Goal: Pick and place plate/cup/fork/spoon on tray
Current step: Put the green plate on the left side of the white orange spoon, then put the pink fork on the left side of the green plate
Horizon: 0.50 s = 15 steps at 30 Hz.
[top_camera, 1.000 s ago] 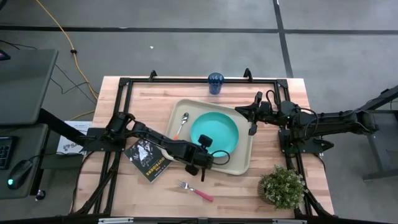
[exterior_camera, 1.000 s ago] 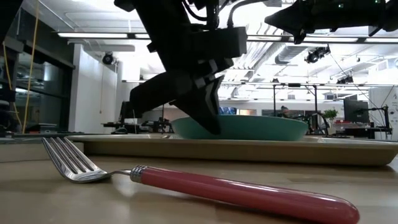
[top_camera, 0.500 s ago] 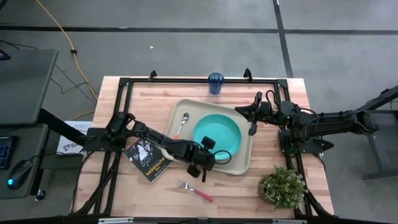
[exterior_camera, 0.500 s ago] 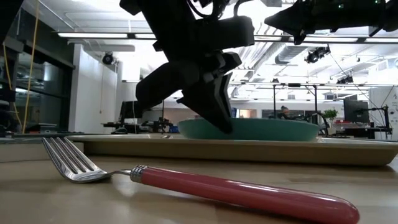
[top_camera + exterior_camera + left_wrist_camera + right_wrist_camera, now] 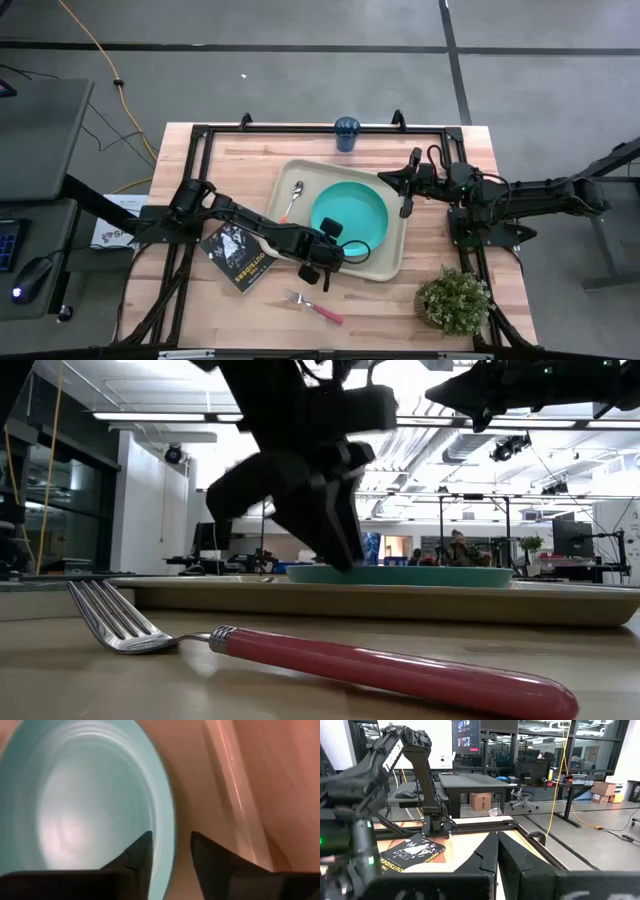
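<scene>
The teal plate (image 5: 352,208) lies flat on the beige tray (image 5: 385,268), and it shows in the low view (image 5: 440,574). My left gripper (image 5: 328,243) is open at the plate's near-left rim. In the left wrist view (image 5: 170,850) one finger stands over the plate and one outside it. The silvery spoon (image 5: 293,200) lies on the tray's left part. The pink-handled fork (image 5: 314,306) lies on the table near the front edge. The dark blue cup (image 5: 346,132) stands at the far edge. My right gripper (image 5: 405,208) is shut and empty above the tray's right rim. My left gripper has its fingers on either side of the plate's near-left rim (image 5: 167,815), slanting down from the table's near left. A gap shows on each side of the rim, and I cannot tell whether a finger touches it. The plate rests flat on the tray.
A black booklet (image 5: 238,257) lies left of the tray under my left arm. A potted plant (image 5: 452,300) stands at the table's near right corner. A black frame runs along the table's edges. Bare wood lies in front of the tray around the fork.
The plate has slid a little toward the table's right on the tray. Its raised near side has come down, and it now lies flat. My left gripper has barely moved.
</scene>
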Each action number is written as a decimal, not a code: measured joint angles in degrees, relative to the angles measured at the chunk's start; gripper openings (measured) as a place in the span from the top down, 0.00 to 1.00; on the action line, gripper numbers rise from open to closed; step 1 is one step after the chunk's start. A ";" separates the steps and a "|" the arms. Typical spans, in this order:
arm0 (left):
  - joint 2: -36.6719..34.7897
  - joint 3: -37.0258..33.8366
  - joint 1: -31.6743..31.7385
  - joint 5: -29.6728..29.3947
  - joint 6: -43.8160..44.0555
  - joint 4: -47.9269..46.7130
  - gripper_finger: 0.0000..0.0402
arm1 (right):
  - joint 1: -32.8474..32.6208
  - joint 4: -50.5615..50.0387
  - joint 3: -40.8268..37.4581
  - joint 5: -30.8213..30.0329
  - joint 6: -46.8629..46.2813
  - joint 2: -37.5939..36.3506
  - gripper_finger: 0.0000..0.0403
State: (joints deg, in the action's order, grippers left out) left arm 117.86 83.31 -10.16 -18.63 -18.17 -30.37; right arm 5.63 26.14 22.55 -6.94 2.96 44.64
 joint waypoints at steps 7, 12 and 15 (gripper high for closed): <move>-7.73 0.00 -2.18 -2.51 3.40 -9.39 0.57 | -0.01 -0.01 0.00 0.00 0.02 0.00 1.00; -14.87 -0.46 -5.17 2.31 14.86 -16.15 0.56 | -0.02 -0.23 0.00 0.00 0.00 0.00 1.00; -18.27 -2.89 -7.59 7.93 20.25 -13.66 0.57 | 0.00 -0.22 0.04 0.00 0.00 0.00 1.00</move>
State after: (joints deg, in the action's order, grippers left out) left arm 99.59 80.41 -17.75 -10.70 2.09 -44.04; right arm 5.63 25.92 22.59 -6.94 2.96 44.64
